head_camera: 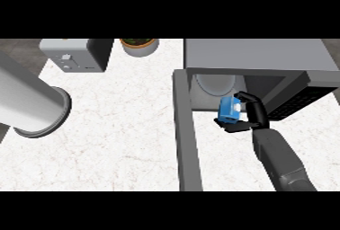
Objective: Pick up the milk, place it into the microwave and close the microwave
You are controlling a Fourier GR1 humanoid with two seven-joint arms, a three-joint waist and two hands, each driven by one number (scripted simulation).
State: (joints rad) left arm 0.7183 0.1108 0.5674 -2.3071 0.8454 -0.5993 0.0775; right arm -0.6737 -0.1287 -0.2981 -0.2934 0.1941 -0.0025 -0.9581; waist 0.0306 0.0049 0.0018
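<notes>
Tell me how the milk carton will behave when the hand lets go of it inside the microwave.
The milk carton looks boxy and flat-sided, so it probably won't roll. It seems taller than wide, so it may tip if released tilted. The right hand curls round it at the microwave opening.

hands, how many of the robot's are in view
1. The right hand is at the microwave's open front, curled round the blue milk carton. The left hand is not in view; the big grey cylinder at the left is no hand.

White marbled stone counter (113, 134) under me, smooth; microwave (256, 54) far right looks matt grey metal; milk (229, 110) in my matt black right hand (256, 117) looks glossy blue.
</notes>
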